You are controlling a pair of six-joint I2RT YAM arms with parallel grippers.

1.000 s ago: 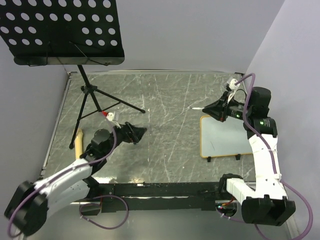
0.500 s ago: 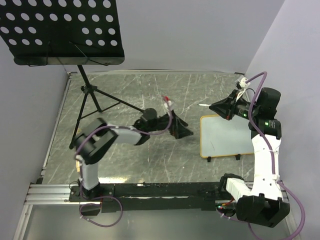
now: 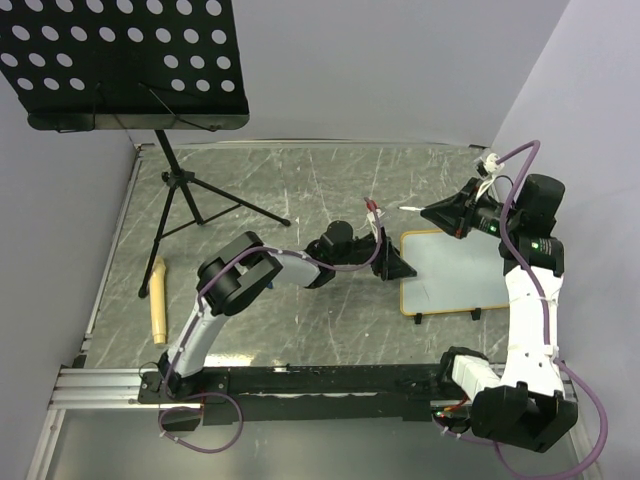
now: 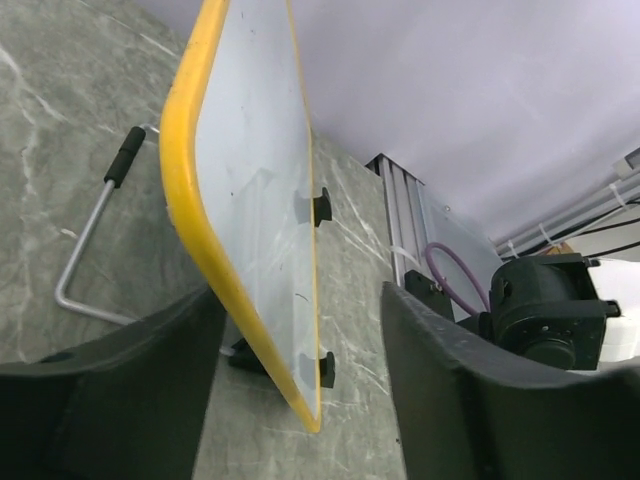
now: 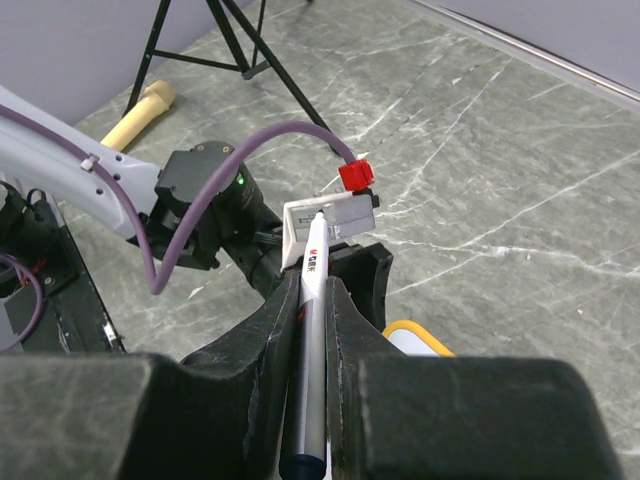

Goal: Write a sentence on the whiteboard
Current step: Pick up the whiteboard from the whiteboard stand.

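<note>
Now left gripper [image 3: 397,265], jaws apart and empty, straddles left edge of whiteboard [image 3: 455,270]; right gripper [image 3: 440,213], clamped on marker [image 5: 308,360], hovers above.

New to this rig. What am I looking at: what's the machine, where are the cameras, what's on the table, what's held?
Two robot arms are bolted at the near edge of a grey marbled table, each ending in a two-finger gripper. The wide picture comes from a fixed camera above and behind them; the other two come from a camera on each wrist, so each shows its own dark fingers. On the table: a small white whiteboard with a thin yellow frame, no writing visible; the tripod of a black perforated music-stand tray; a tan cylindrical stick. The right gripper is shut on a grey-barrelled marker near the board's far edge. The left gripper is open, jaws either side of the board's left edge.
</note>
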